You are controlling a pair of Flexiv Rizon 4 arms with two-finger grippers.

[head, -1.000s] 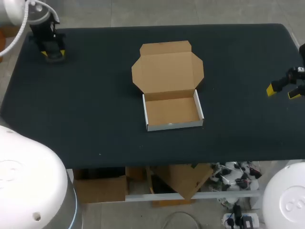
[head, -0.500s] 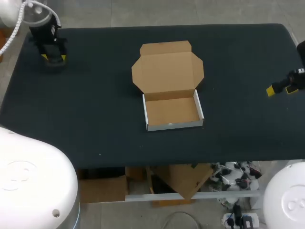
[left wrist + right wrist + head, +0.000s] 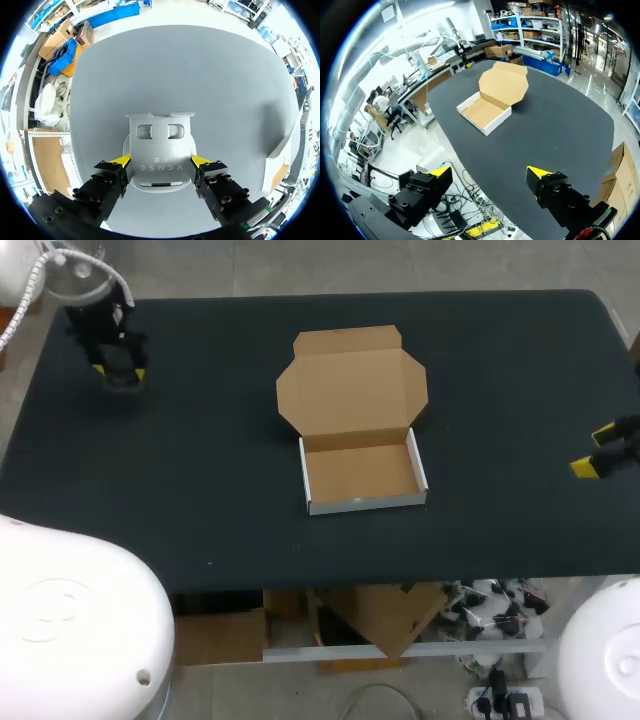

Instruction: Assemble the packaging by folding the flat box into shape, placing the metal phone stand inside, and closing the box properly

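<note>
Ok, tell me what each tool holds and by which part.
The left tool grips the metal phone stand by its plate's two side edges. The right tool is open, holding nothing.

Box (image 3: 361,475) at middle of table (image 3: 200,490); lid (image 3: 351,385) lies open behind it. Stand (image 3: 160,145) at far left corner, between left gripper (image 3: 160,160) fingers, both touching. Right gripper (image 3: 595,451) at right edge, well apart.

The box (image 3: 362,476) sits mid-counter (image 3: 200,470), folded into a shallow tray, white outside and brown inside, its lid (image 3: 350,380) open flat behind. The silver metal phone stand (image 3: 159,145) lies flat, well apart, between the left pincer (image 3: 160,161) tips, which touch its sides
</note>
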